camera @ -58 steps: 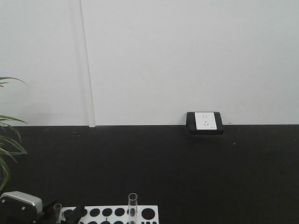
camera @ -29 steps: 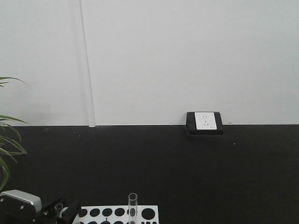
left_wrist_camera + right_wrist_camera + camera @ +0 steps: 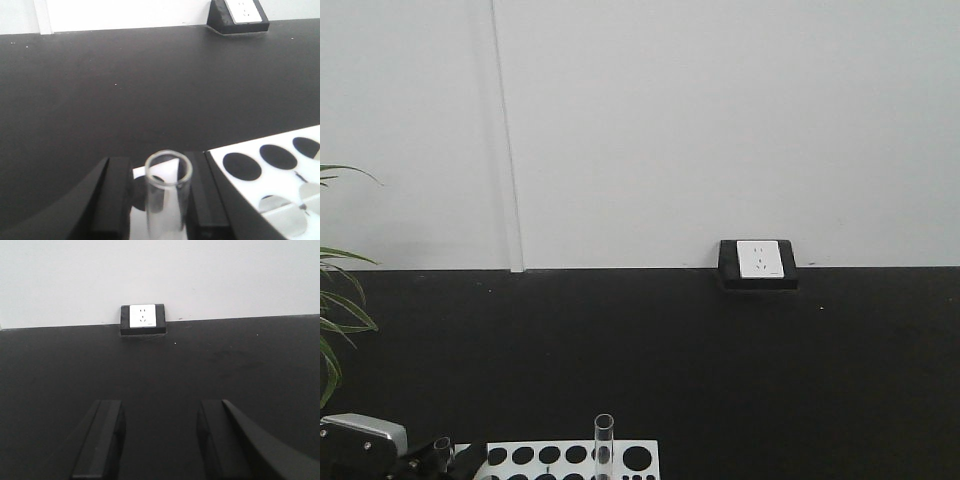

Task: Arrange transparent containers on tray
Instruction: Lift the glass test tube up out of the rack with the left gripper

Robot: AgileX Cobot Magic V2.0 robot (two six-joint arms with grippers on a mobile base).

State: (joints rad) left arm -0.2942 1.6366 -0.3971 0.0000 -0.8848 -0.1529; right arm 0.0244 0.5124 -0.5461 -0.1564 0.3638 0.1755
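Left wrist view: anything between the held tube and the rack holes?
Nothing visible. The tube stands upright in the left hand over the left end of the rack, with a dark hole just behind it. The other tube stands farther right in the rack, apart. The held tube's bottom is out of frame.

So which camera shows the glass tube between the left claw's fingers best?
The left wrist view: the tube fills the foreground, rim clear, inside the left gripper. The front view shows only its tiny top at the bottom edge; the right wrist view misses it.
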